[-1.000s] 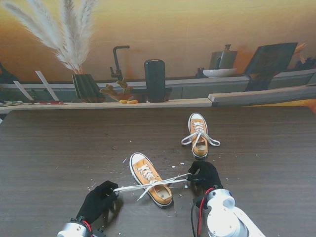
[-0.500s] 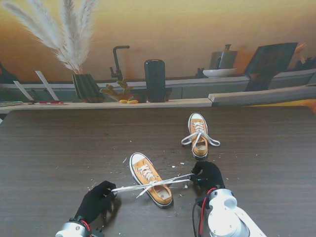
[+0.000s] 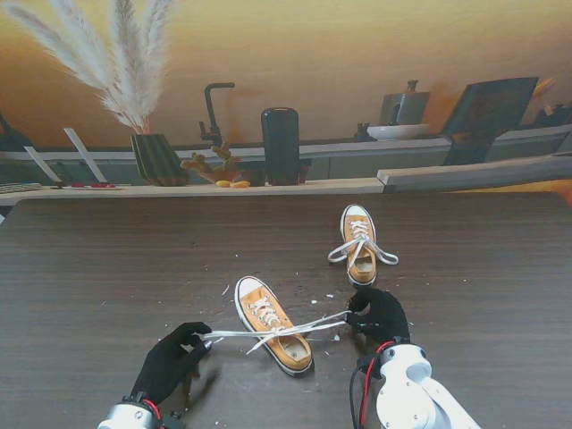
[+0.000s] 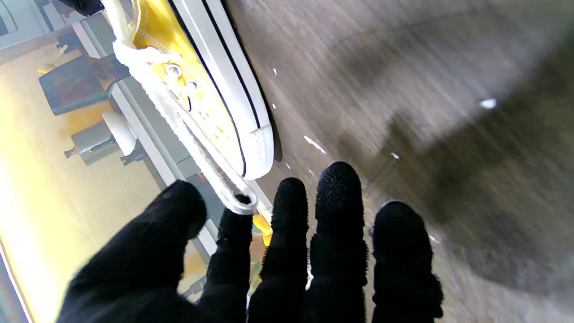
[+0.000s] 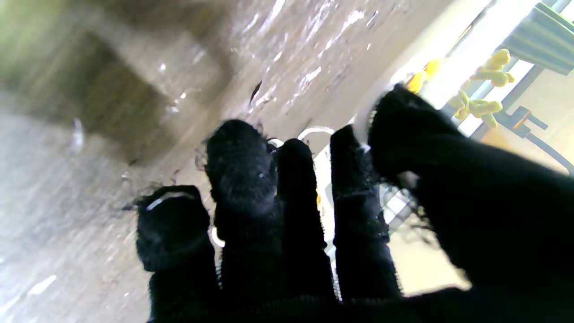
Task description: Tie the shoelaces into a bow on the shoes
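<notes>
An orange low-top shoe (image 3: 273, 323) with a white sole lies near me, toe pointing away and to the left. Its white lace (image 3: 277, 330) runs taut across it between my two hands. My left hand (image 3: 170, 362) holds the left lace end at its fingertips; in the left wrist view the lace (image 4: 188, 134) ends on the index fingertip (image 4: 236, 220) beside the thumb, with the shoe (image 4: 219, 94) close by. My right hand (image 3: 382, 315) is closed on the right lace end. The right wrist view is blurred, showing that hand (image 5: 305, 215) with fingers bunched together.
A second orange shoe (image 3: 360, 243) sits farther away and to the right, its white laces spread to both sides. Small white crumbs (image 3: 304, 290) dot the dark wooden table (image 3: 107, 259). Behind the table's far edge stands a picture backdrop with a shelf (image 3: 295, 186).
My hands have drawn apart: the left one slid left, the right one slightly right. The lace between them is stretched straighter across the shoe.
</notes>
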